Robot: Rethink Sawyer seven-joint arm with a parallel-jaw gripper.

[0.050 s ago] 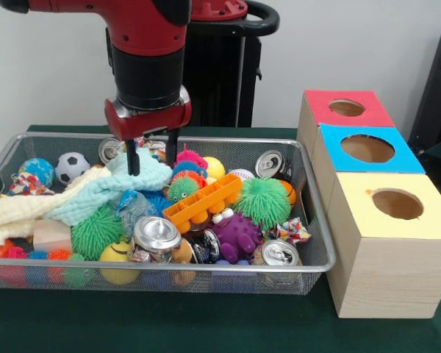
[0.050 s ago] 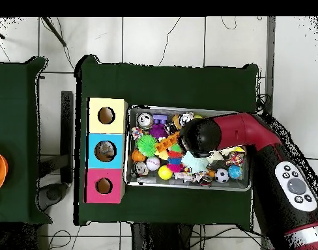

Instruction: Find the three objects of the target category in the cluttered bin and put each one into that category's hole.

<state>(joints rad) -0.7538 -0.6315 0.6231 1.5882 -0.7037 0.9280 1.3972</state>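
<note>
Gripper [image 1: 153, 151]: hanging open over teal cloth [image 1: 110, 193], neither finger touching it (nothing held).
Bin [image 1: 320, 254]: holding balls, cans, orange tray [image 1: 203, 202] near its middle.
Boxes [image 1: 386, 243]: standing beside bin's edge.

Counting it up: one wire bin [image 1: 317, 246] and three boxes [image 1: 389, 250], each with one hole. I spot four cans [image 1: 156, 235], one soccer ball [image 1: 72, 166], one orange tray [image 1: 203, 201], plus two cloths [image 1: 110, 191] right under the tool [image 1: 153, 156].
</note>
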